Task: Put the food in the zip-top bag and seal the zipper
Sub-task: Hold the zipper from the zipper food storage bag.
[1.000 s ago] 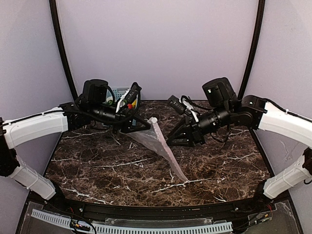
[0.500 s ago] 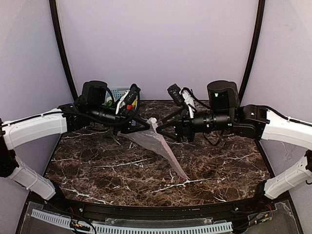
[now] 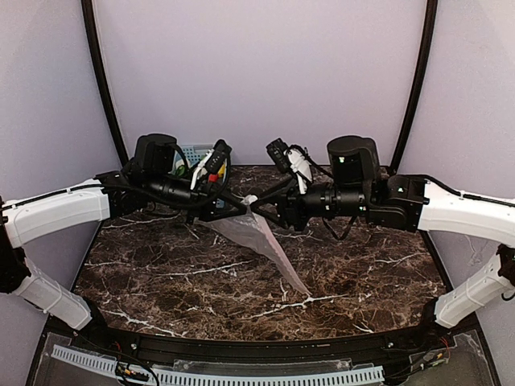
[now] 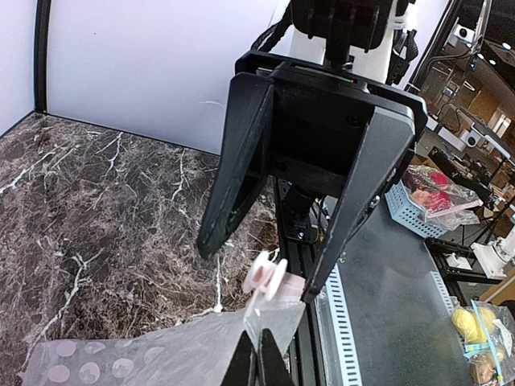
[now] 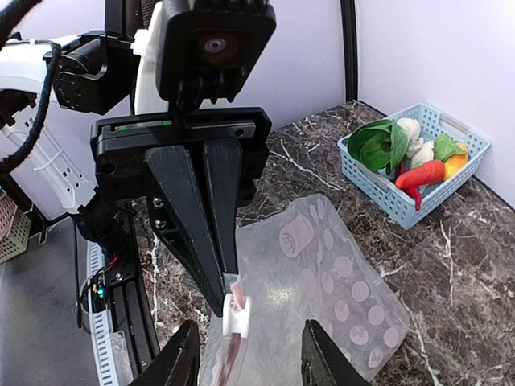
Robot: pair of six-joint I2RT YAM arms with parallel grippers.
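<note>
My left gripper [image 4: 257, 358] is shut on the top corner of the clear dotted zip-top bag [image 3: 267, 243], which hangs slanting down to the marble table. The pinkish zipper [image 5: 232, 359] carries a white slider [image 5: 237, 314] just past the left fingers [image 5: 203, 217]. Facing it, my right gripper [image 5: 251, 344] stands open, one finger on each side of the slider and touching neither side. The food lies in the light-blue basket [image 5: 378, 193]: a green leafy piece [image 5: 376, 143], a red one [image 5: 425, 173], a white one [image 5: 410, 129] and an orange-yellow one [image 5: 457, 165].
The basket [image 3: 193, 151] stands at the back left corner, behind the left arm. Both arms meet over the table's back centre. A black rail [image 4: 304, 233] runs along the table's near edge. Another blue basket [image 4: 418, 211] stands off the table.
The right arm has swung left and levelled out, bringing its gripper up to the bag's top corner and slider. The left gripper and bag have stayed put.
</note>
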